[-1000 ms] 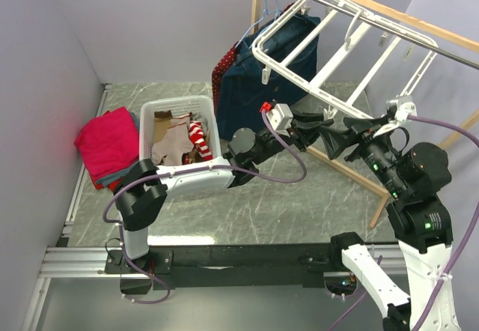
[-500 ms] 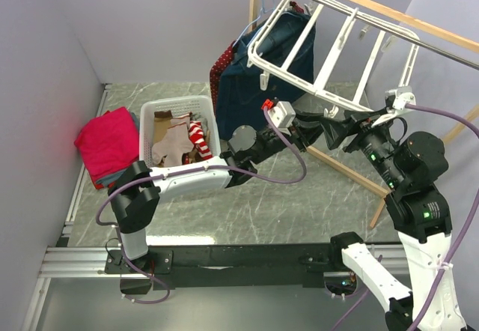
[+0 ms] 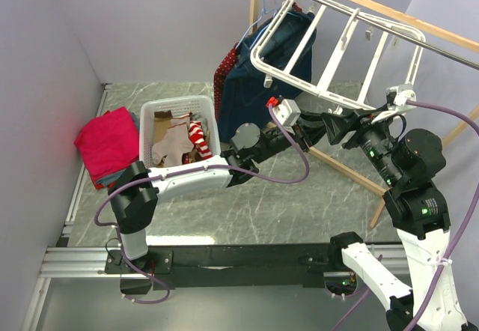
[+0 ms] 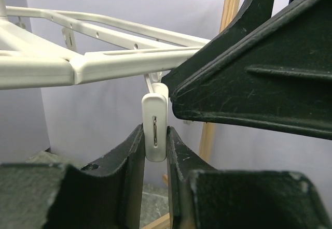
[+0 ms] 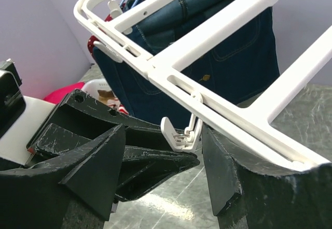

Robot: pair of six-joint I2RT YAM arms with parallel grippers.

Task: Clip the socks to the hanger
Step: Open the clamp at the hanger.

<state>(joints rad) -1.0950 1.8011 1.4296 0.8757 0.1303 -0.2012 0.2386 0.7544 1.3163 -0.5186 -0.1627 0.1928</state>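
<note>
Things to count: one white hanger (image 3: 337, 50), two grippers, one white basket (image 3: 150, 114), one pile of pink cloth (image 3: 108, 144) and one dark blue garment (image 3: 254, 84). The hanger hangs tilted from a wooden rack (image 3: 352, 170), just beside the blue garment. The two grippers meet under its near edge.

The left gripper (image 4: 154, 136) has its two fingers pressed onto one small white clip (image 4: 154, 110), one finger on each side. The clip dangles from the hanger's bar. The right gripper (image 5: 165, 130) has its two fingers spread wide. One clip and a bar of the hanger sit in the gap between them, and the fingers do not squeeze anything.

The basket stands on the table, between the pink pile and the blue garment. The socks (image 3: 172, 144) lie inside it in a heap, so I cannot count them. Most are brown and beige. A red and white striped piece lies there too.
</note>
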